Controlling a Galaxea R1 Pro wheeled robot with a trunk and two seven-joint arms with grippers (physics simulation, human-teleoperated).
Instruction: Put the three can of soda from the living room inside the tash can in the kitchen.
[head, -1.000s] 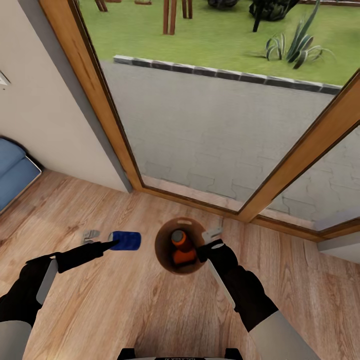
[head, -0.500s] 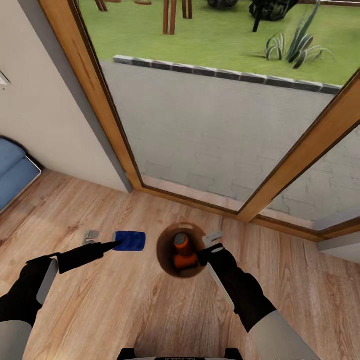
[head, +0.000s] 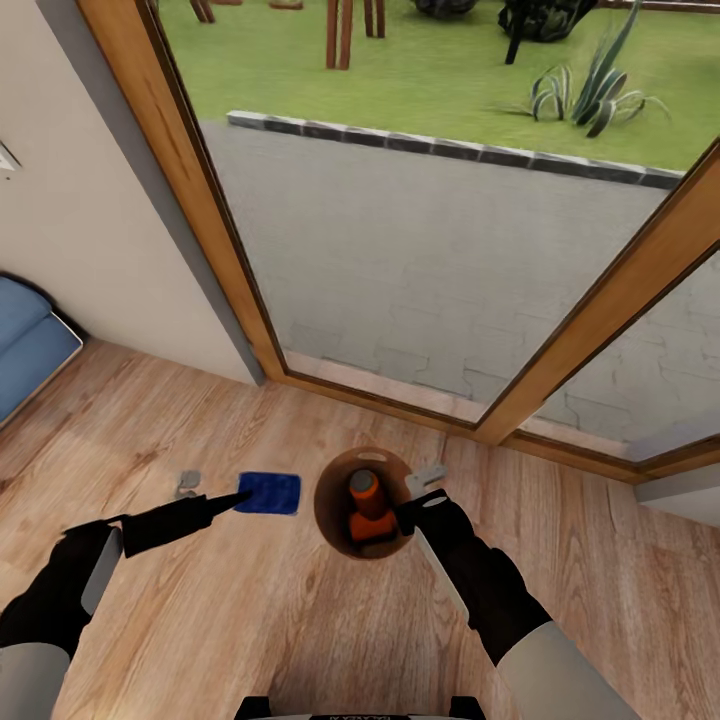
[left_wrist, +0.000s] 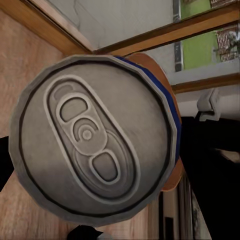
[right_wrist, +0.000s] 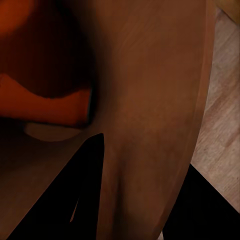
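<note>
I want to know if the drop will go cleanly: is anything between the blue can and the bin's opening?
Nothing visible. The left gripper holds the blue can beside the bin, whose mouth is open; two orange cans lie inside, and the right gripper grips its rim.

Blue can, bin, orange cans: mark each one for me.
Blue can (head: 270, 492), head view, on its side wall.
Bin (head: 331, 512), head view, on its brown inner wall.
Orange cans (head: 365, 490), head view, on the upper can inside the bin.

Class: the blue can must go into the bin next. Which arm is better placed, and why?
Left. The left gripper already holds the blue can beside the bin; the right gripper grips the bin's rim.
</note>
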